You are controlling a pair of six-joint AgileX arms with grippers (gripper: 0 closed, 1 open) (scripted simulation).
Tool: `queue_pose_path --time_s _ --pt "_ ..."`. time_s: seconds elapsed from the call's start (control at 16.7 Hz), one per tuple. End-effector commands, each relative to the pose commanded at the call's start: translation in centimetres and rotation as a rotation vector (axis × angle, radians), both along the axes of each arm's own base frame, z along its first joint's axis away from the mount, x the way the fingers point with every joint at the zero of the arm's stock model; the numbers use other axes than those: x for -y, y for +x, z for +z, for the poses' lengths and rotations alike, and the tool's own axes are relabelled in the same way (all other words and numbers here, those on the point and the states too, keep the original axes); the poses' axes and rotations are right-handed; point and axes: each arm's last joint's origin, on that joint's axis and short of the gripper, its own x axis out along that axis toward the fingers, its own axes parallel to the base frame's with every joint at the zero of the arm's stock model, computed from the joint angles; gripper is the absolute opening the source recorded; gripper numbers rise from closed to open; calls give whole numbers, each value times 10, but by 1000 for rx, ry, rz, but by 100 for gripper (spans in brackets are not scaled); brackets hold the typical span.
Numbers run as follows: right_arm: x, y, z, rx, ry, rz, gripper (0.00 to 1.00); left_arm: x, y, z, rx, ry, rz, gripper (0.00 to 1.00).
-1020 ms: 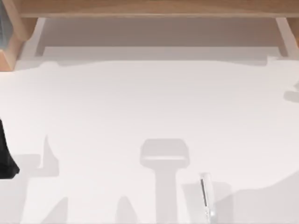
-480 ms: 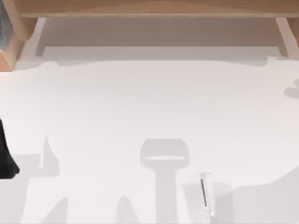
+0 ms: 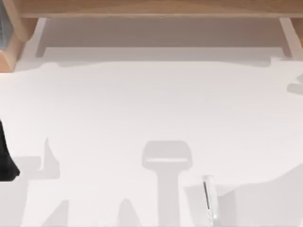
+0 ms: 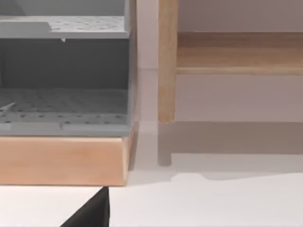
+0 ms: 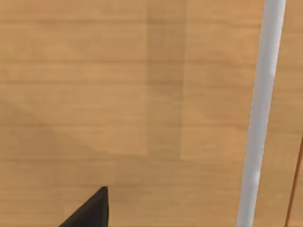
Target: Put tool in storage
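The tool (image 3: 208,198) is a thin pale stick with a dark stripe. It lies flat on the white table (image 3: 142,104) near the front edge, right of centre, with its rounded tip toward the front. Nothing touches it. A dark part of my left arm (image 3: 5,158) shows at the table's left edge. In the left wrist view a dark corner of my left gripper (image 4: 90,213) faces a grey perforated storage shelf (image 4: 64,109) on a wooden base. A dark wedge of my right gripper (image 5: 90,210) hangs before a wooden surface (image 5: 118,94).
A wooden frame (image 3: 151,9) runs along the table's far edge, with a grey shadow (image 3: 156,51) below it. A wooden post (image 4: 166,61) stands beside the grey shelf. A white bar (image 5: 260,113) crosses the wood in the right wrist view. Grey shadows lie across the table's front.
The tool has not moved. The arm shadows at the lower right and at the right edge have shifted slightly. The left arm stays where it was.
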Motion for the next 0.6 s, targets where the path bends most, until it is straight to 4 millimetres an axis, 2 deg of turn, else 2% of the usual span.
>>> queue_pose_path --time_s 0.6 --pt "0 0 0 0 0 0 25 0 0 0 0 0 0 100"
